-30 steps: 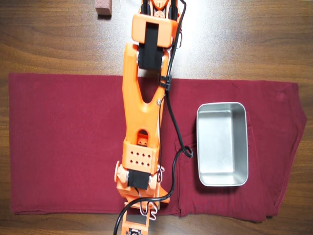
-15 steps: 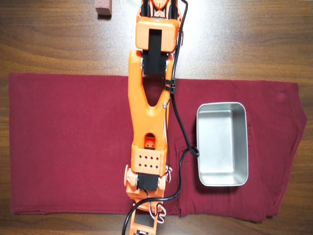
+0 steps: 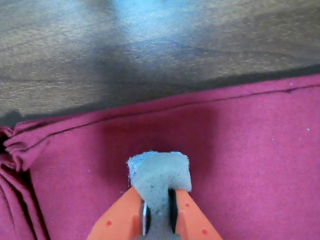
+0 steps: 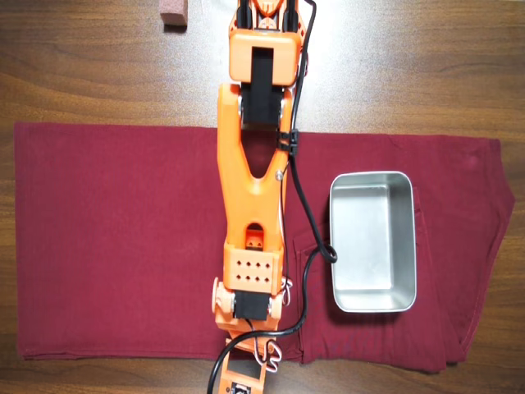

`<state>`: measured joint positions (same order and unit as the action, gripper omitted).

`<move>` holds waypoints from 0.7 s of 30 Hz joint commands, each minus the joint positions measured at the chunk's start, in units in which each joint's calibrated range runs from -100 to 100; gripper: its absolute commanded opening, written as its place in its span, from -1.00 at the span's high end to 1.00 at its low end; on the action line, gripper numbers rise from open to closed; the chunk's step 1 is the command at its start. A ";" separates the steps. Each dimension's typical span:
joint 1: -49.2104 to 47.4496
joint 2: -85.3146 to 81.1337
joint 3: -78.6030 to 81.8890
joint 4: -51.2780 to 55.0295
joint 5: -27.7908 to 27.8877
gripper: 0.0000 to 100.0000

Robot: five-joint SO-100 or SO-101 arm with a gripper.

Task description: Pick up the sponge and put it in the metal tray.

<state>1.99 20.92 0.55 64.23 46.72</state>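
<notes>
In the wrist view my orange gripper (image 3: 159, 200) is shut on the sponge (image 3: 160, 172), a small beige-grey foam block pinched between the jaws. It hangs over a dark red cloth (image 3: 250, 150), close to the cloth's edge. In the overhead view the metal tray (image 4: 373, 242) sits empty on the cloth, to the right of the arm (image 4: 250, 180). The arm reaches down the picture to the cloth's lower edge. The gripper and sponge are hidden under the arm in that view.
A reddish-pink block (image 4: 174, 12) lies on the wooden table (image 4: 82, 66) at the top, left of the arm's base. The cloth (image 4: 123, 246) covers most of the table. It is bunched into folds at the left in the wrist view (image 3: 12, 150). A black cable (image 4: 308, 217) loops beside the tray.
</notes>
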 commanded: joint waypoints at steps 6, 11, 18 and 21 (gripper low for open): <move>-0.84 -0.01 -1.42 -5.07 1.22 0.44; -0.55 -6.41 -1.24 0.92 1.76 0.34; 3.38 -8.09 2.13 2.40 3.27 0.31; 3.48 -8.09 2.86 2.21 3.22 0.30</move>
<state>5.48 16.58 3.59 66.95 49.89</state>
